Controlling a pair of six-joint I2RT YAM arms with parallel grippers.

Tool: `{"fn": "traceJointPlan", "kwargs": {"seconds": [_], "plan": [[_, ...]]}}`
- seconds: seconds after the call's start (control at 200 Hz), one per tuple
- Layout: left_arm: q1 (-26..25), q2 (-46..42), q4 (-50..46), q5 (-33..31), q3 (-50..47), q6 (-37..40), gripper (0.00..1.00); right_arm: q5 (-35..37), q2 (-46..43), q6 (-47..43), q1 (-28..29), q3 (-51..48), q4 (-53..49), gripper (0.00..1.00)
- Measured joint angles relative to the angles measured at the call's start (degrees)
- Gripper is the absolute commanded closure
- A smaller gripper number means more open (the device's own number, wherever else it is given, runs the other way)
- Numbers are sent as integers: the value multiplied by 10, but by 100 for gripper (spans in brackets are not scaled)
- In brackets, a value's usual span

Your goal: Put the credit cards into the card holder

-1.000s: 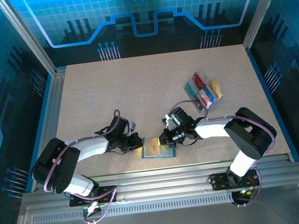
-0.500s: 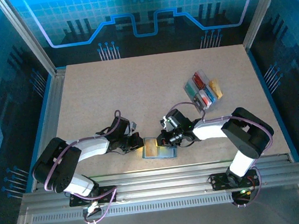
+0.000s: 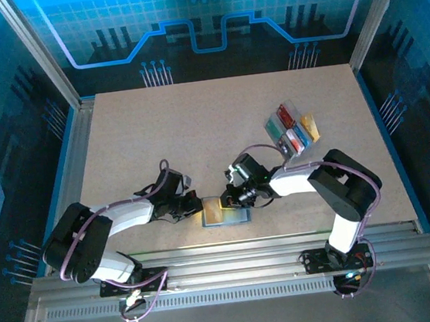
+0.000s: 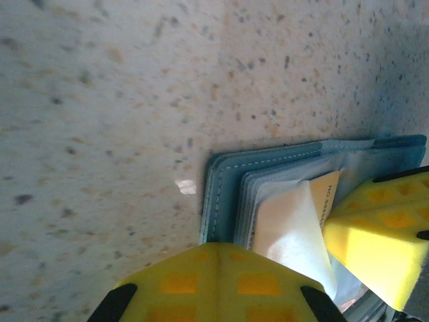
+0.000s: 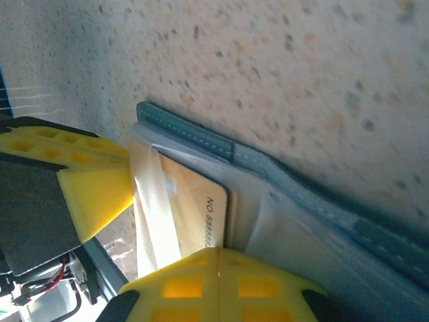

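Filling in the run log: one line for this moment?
left gripper: shut | right gripper: shut | both tips at slate-blue folding card holder | tan plastic card: partly in its clear sleeve

speckled table point(image 3: 196, 132) bears card holder point(image 3: 225, 214) (near edge) and clear tray point(image 3: 289, 131).

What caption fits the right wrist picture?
Shut right gripper and shut left gripper at the open card holder, a yellow card partly under its clear sleeve.

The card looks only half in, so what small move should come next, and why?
Probably the right fingers should nudge the orange card deeper into the wallet: its printed end sticks out of the clear sleeve.
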Motion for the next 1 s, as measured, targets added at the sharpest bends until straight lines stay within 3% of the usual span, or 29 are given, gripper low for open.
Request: {"fn": "traceJointPlan", "kwargs": {"seconds": [0.225,0.575,0.665,0.82,1.001], "plan": [[28,-19,-33,-17,0,-2,100,-1,55,-27,0,81,-30,100],[29,-26,-47,-25,0,-1,100,11,63,-59,0,108,-60,100],[29,-26,-47,-25,0,-2,100,18,63,-70,0,118,-74,93],[29,-36,-61,-23,0,-1,96,30,61,-92,2,141,-102,70],[34,-88,-101,-23,0,1,93,64,30,-119,8,153,-148,61]]}}
